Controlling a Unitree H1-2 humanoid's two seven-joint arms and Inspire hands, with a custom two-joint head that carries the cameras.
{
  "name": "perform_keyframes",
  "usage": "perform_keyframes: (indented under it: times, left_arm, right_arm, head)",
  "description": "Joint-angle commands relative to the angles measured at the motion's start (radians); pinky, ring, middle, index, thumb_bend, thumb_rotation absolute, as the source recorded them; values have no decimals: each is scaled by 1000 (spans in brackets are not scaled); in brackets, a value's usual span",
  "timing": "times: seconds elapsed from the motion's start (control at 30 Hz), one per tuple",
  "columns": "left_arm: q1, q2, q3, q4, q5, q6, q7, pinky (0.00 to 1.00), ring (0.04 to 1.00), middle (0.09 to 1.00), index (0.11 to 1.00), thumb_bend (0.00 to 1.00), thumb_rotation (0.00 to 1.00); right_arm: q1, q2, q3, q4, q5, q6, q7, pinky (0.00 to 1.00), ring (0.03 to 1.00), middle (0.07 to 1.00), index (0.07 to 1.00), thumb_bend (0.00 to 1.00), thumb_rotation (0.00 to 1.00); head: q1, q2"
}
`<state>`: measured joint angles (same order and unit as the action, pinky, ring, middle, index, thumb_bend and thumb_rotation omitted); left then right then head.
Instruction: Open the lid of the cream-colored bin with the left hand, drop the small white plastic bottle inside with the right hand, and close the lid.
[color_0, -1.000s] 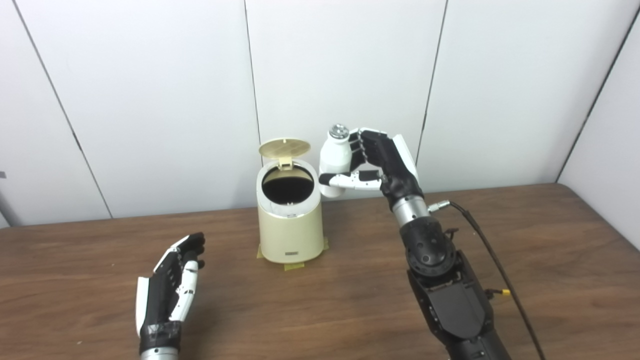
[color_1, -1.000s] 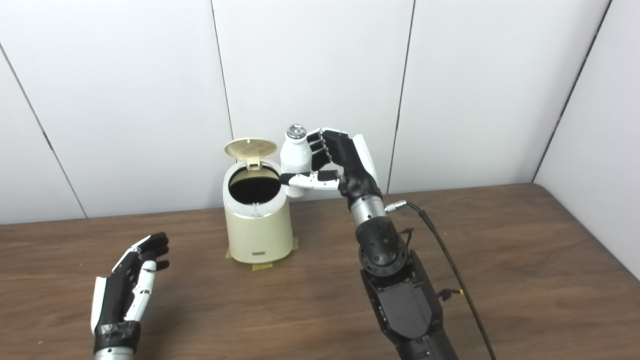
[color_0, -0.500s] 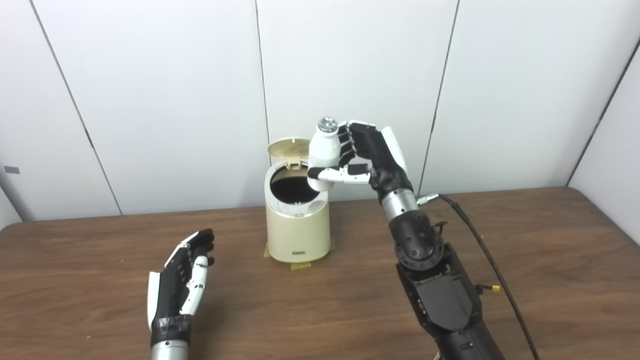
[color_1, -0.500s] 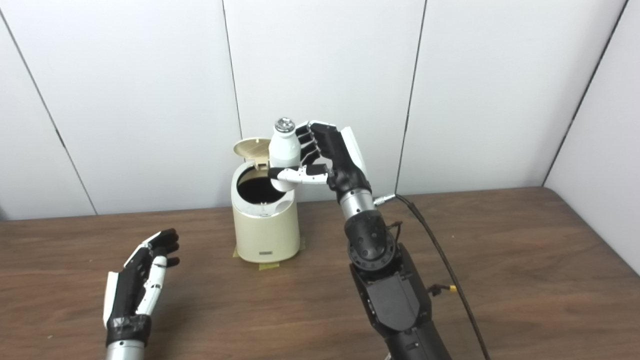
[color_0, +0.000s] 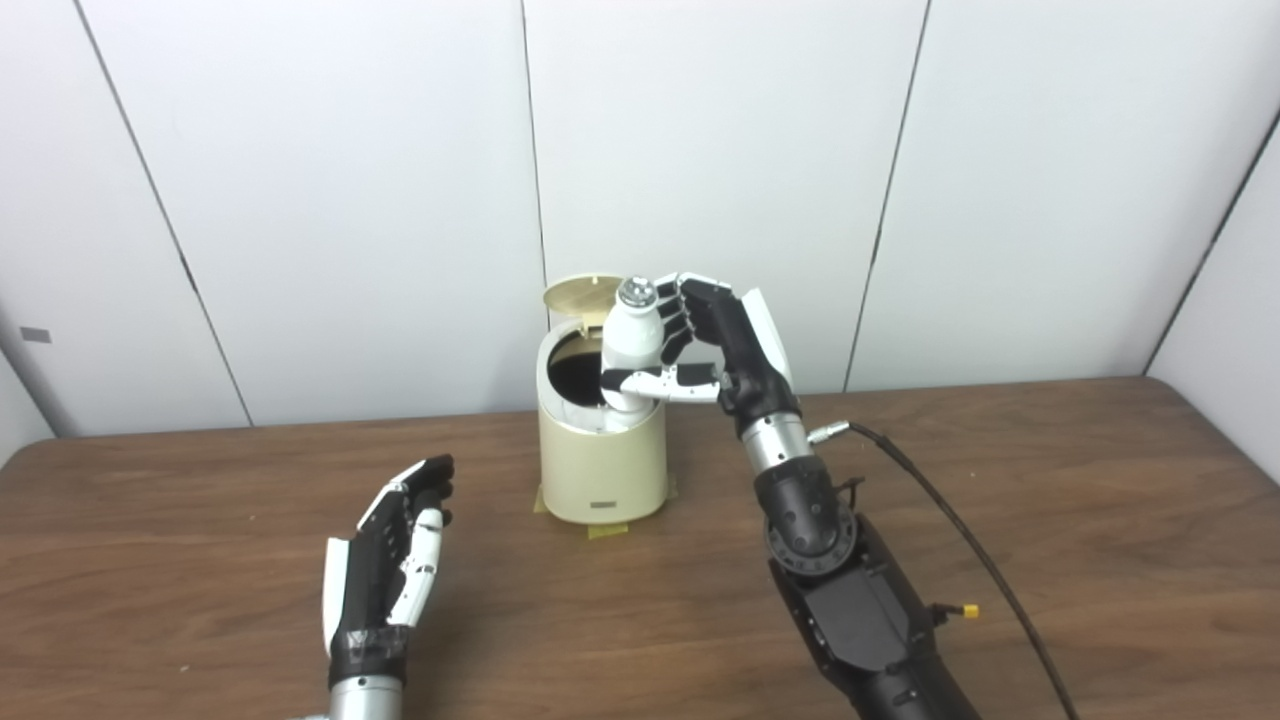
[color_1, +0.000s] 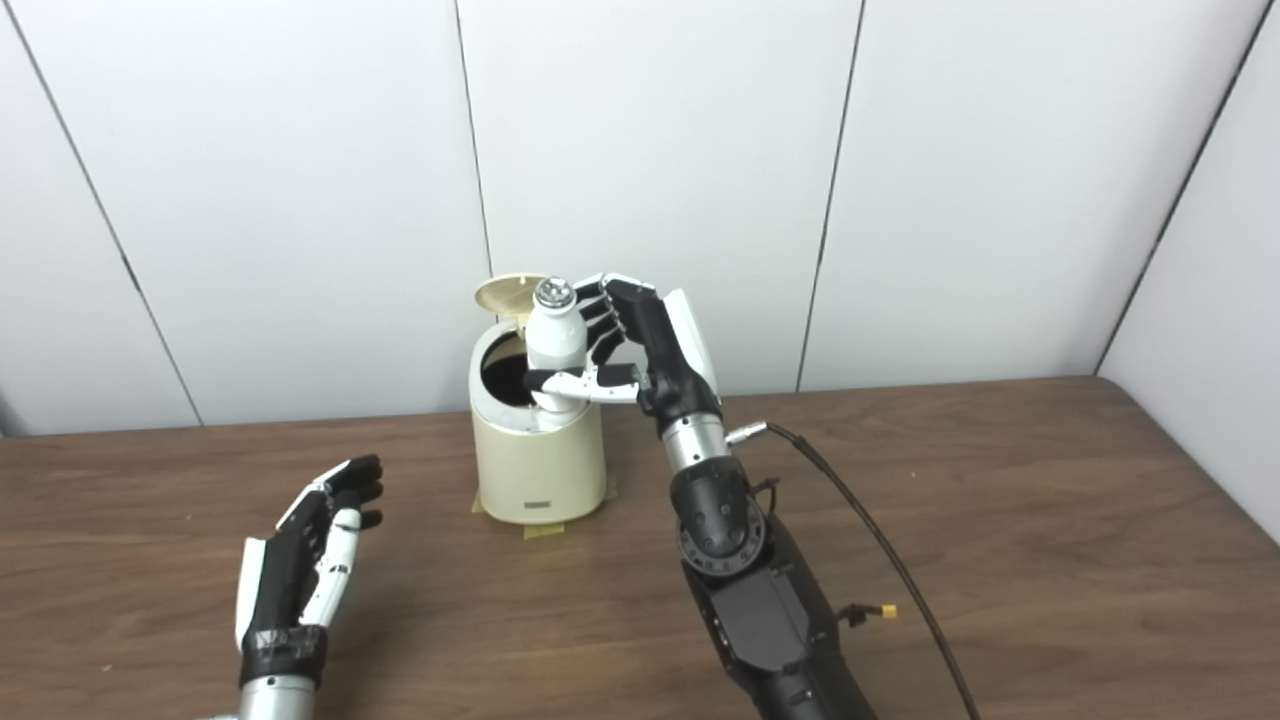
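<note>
Gripping bottle (color_0: 630, 340) — right robot hand (color_0: 715, 340) — above bin (color_0: 600, 465).

- The place reads as a robot test station in a lab, not a home or a shop.
- Plain white wall panels (color_0: 720, 150) with dark vertical seams close off the back and the right side like a booth.
- A bare wood-grain table (color_0: 1100, 500) serves as the work surface.
- The cream-colored bin (color_0: 600, 470) stands on yellowish tape tabs (color_0: 606, 531) stuck to the tabletop, a fixed marked spot.
- A black cable (color_0: 960, 545) with a small yellow connector (color_0: 966, 610) runs exposed along the robot's right arm (color_0: 850, 610).
</note>
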<state>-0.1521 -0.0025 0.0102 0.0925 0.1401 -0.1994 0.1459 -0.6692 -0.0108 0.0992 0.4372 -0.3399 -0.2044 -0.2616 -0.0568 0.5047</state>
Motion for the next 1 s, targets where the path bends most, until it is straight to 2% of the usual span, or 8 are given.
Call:
perform_keyframes:
  times: [0.0,0.27,0.37,0.57,0.7,0.97]
  left_arm:
    - [21,-8,-15,0,35,-9,8,728,794,799,779,191,660]
    - [24,-8,-26,-4,60,-9,17,707,781,790,774,172,632]
    - [26,-7,-29,-5,61,-7,14,715,786,794,779,171,636]
    - [30,-9,-33,-8,58,-8,11,720,789,796,779,182,654]
    - [29,-9,-35,-6,55,-10,11,718,791,799,782,185,680]
    - [32,-12,-38,-16,54,-2,9,721,794,801,783,185,658]
  right_arm:
    - [-74,5,-4,5,-13,-63,-37,276,386,462,545,513,0]
    - [-95,23,-6,84,-26,-145,-115,358,419,485,521,516,0]
    - [-102,29,-6,105,-42,-167,-150,347,414,488,519,516,0]
    - [-118,28,3,159,-50,-258,-208,335,404,489,523,515,0]
    - [-122,24,21,166,-40,-265,-227,345,409,504,511,514,0]
    - [-121,5,74,185,-30,-265,-253,352,412,501,512,515,0]
  head:
    - [0,1]
    - [1,-2]
    - [3,-2]
    - [4,-1]
    - [7,-2]
    - [11,0]
